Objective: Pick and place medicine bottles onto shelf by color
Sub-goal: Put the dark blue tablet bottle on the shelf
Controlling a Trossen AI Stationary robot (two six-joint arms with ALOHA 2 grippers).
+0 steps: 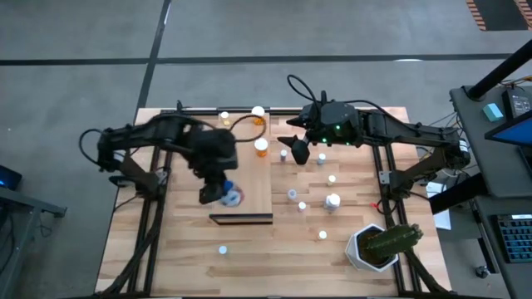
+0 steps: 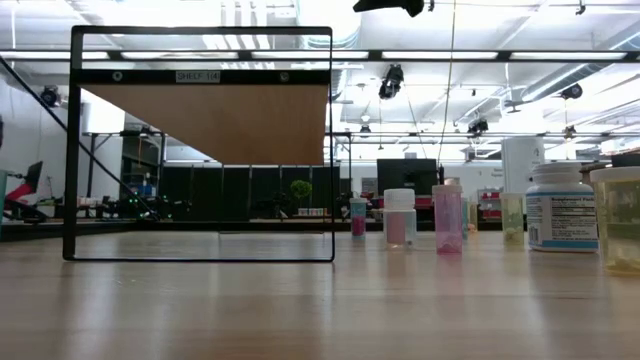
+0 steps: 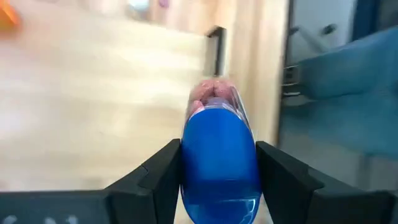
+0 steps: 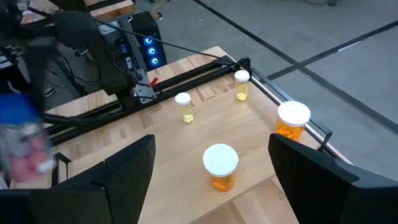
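The pale shelf [image 1: 249, 178] stands in the middle of the table, and its black frame shows in the low view [image 2: 200, 255]. My left gripper [image 1: 214, 193] is over the shelf's near end, shut on the fat blue bottle [image 3: 219, 158]. Two orange bottles [image 4: 221, 167] [image 4: 292, 121] and two small yellowish ones [image 4: 183, 107] [image 4: 241, 84] stand on the shelf's far part. My right gripper [image 4: 211, 140] hangs open and empty above the shelf's far right edge, near the orange bottles; it also shows in the high view [image 1: 299, 151]. My left gripper pinches the blue bottle by its two round sides [image 3: 186, 168] between its two fingers. The bottle lies along the fingers, its clear end with pinkish contents [image 3: 214, 96] pointing away from the wrist. It is over the shelf board; it is held up clear of the board.
Several small bottles stand on the table right of the shelf [image 1: 332, 200], pink ones among them [image 2: 448, 217], and one near the front [image 1: 222, 248]. A big white bottle [image 2: 560, 207] stands at the right. A cactus pot [image 1: 381, 245] sits at the near right. Black rails [image 1: 150, 208] run along both sides.
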